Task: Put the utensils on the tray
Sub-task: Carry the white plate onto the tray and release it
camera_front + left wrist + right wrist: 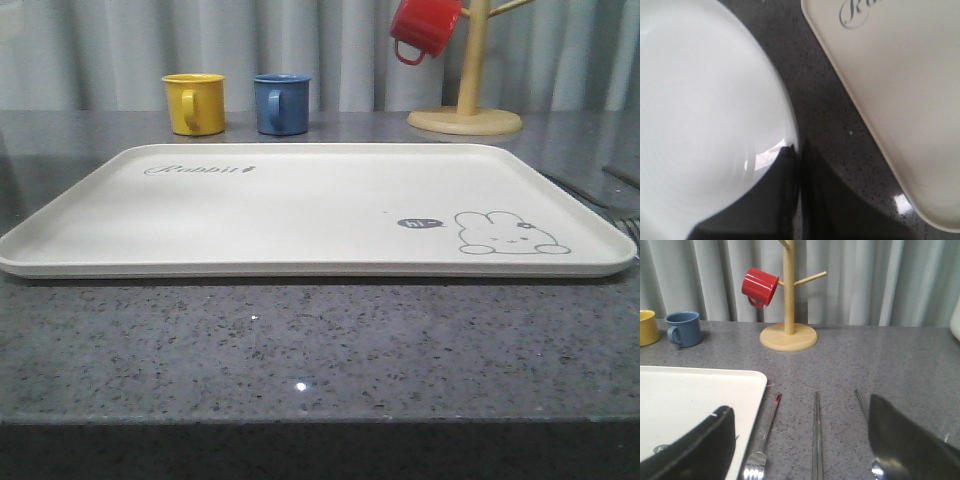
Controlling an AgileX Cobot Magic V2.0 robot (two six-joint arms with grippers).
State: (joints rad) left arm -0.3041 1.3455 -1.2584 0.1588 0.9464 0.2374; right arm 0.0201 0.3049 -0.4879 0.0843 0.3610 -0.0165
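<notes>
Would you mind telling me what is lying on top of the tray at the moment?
Nothing lies on the tray; just its printed bunny and lettering. The fork, chopsticks and spoon lie on the counter beside it, and the left gripper holds the plate. The right gripper covers the spoon's bowl.

Quick count: one tray, one plate, three mugs – yellow, blue, red. One wooden mug tree. Utensils: one fork, one pair of chopsticks, one spoon
</notes>
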